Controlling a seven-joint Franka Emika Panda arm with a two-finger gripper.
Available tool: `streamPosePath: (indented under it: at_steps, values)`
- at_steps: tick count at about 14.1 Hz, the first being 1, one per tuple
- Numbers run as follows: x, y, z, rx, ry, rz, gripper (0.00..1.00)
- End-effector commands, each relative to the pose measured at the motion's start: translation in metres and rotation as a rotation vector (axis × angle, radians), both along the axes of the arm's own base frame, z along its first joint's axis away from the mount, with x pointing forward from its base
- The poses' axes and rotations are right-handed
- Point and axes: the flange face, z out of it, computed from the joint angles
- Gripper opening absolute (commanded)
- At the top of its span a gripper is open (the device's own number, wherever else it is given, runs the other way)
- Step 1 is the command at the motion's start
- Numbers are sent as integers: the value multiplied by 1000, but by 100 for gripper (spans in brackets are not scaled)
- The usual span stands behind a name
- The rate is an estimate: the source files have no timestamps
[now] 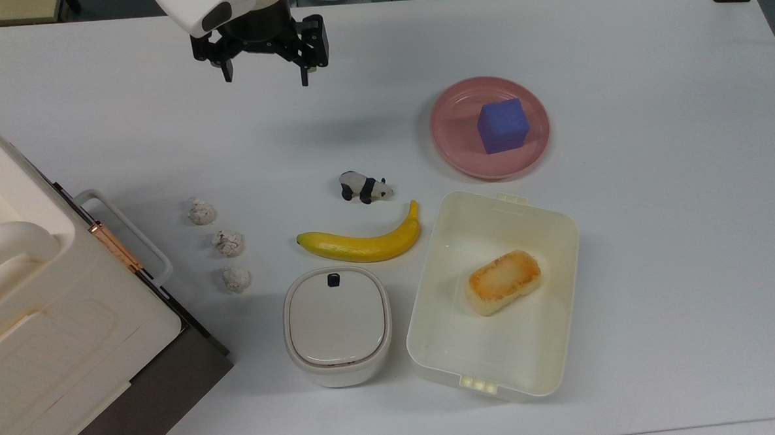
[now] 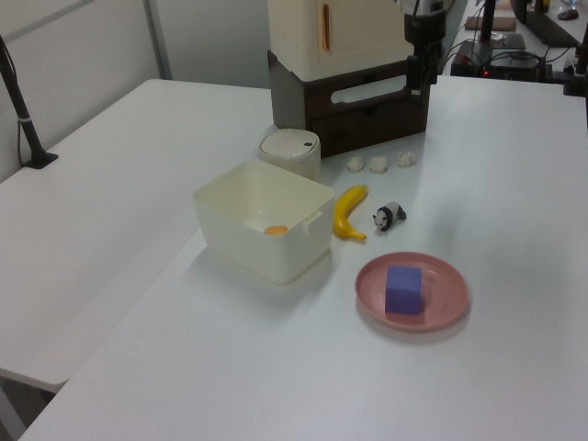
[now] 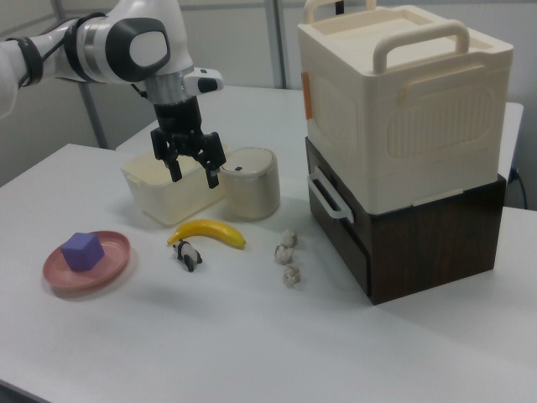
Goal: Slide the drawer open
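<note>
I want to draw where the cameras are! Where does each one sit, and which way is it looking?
Top view: hangs overhead, looking straight down at the table; the gripper shows at the upper edge.
Left view: sits past the pink plate, looking across the table at the drawer; the gripper shows in front of it.
Right view: sits raised at the table's side, looking across it, with the drawer on the right view's right; the arm and open gripper show.
All three share the banana.

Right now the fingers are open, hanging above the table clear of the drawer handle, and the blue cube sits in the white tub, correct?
One slip: the blue cube sits on the pink plate, as the top view shows. The white tub holds a toasted bread piece. The rest stands.
</note>
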Motion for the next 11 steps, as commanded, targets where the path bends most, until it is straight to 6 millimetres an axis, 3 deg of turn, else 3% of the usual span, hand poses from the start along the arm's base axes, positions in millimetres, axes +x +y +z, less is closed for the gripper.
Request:
streamPosePath:
  at_steps: [1,5,8,11]
  values:
    - [-7,3,1,-9,19,57,100]
    - [-7,1,1,-6,30,199,99]
    - [-4,-18,2,-7,20,406,97]
    - [-3,-29,3,-11,18,495,96]
